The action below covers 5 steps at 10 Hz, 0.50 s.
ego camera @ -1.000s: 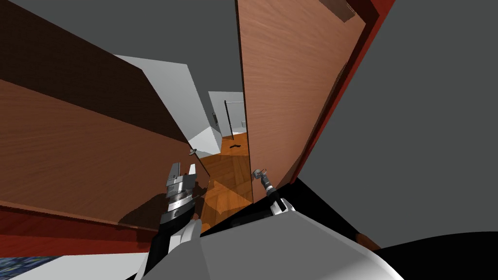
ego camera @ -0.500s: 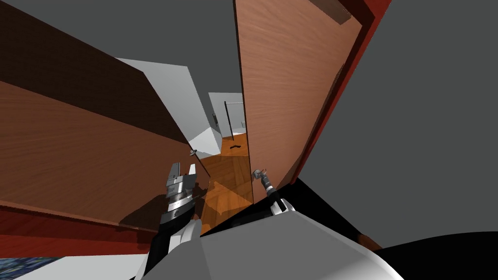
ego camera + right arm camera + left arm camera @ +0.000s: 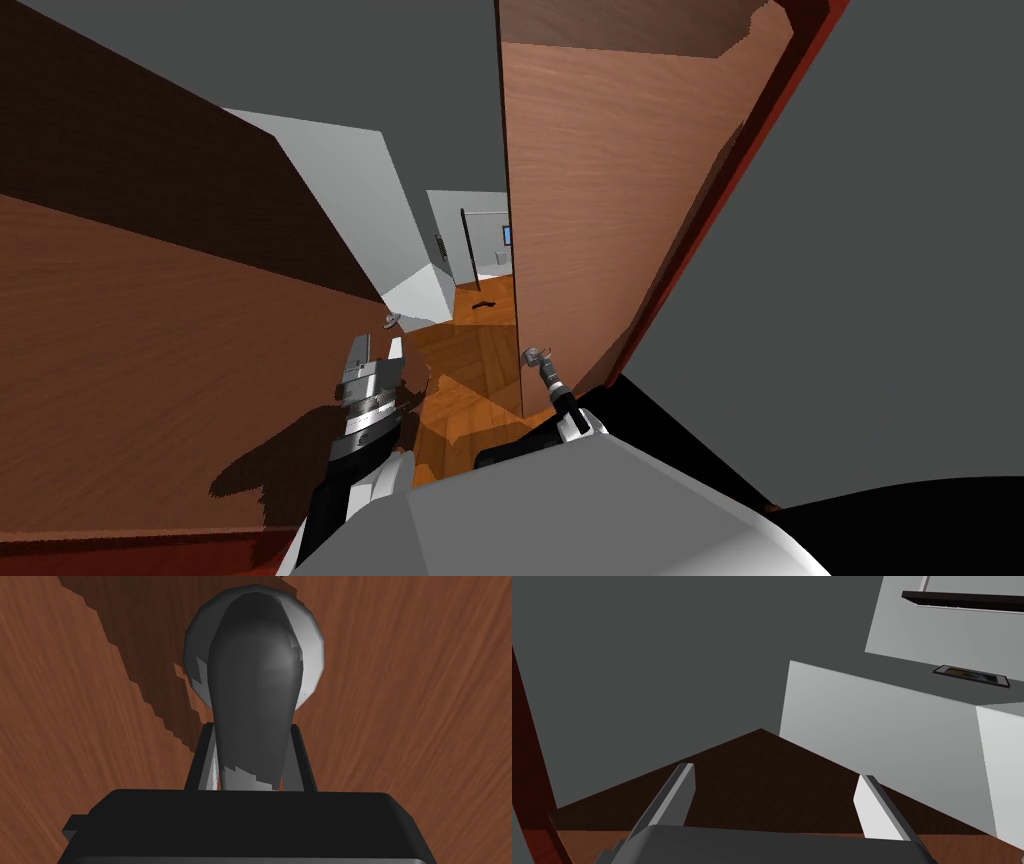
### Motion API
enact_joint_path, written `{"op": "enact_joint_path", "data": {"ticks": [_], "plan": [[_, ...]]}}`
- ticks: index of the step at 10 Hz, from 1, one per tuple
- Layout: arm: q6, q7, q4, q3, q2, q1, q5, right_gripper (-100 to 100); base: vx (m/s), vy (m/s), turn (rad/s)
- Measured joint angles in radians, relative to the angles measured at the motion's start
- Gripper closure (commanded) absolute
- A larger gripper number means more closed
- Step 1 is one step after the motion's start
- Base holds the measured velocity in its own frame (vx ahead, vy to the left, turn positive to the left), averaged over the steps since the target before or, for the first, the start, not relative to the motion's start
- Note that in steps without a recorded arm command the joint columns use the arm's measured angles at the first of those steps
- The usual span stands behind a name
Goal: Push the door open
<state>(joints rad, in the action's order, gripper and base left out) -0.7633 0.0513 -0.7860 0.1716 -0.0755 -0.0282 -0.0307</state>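
Right claw (image 3: 249, 728) clamped on the grey door handle (image 3: 255, 671); left claw (image 3: 774, 772) wide, empty, left of it. Best push steadily, wrist following the arc of the door (image 3: 600, 200).

My head has moved nearer, so the view has shifted. The brown wooden panel on the left (image 3: 150, 380) now reaches almost to the near edge. The dark red strip (image 3: 100, 562) under it has shrunk to a sliver, and the blue patterned patch in the near left corner has gone. The left arm's shadow (image 3: 270, 475) on that panel has spread. The brown wooden door on the right (image 3: 600, 200) stands slightly further right, and a small blue patch (image 3: 507, 235) has appeared past its edge.
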Motion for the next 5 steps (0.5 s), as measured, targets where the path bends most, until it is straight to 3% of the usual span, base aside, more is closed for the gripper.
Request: {"op": "enact_joint_path", "data": {"ticks": [2,5], "plan": [[0.009,-0.001,-0.029,-0.013,-0.010,0.011,-0.005,100,0.138,0.072,-0.049],[0.015,-0.014,-0.023,-0.044,-0.007,0.011,-0.017,100,0.145,0.089,-0.059]]}}
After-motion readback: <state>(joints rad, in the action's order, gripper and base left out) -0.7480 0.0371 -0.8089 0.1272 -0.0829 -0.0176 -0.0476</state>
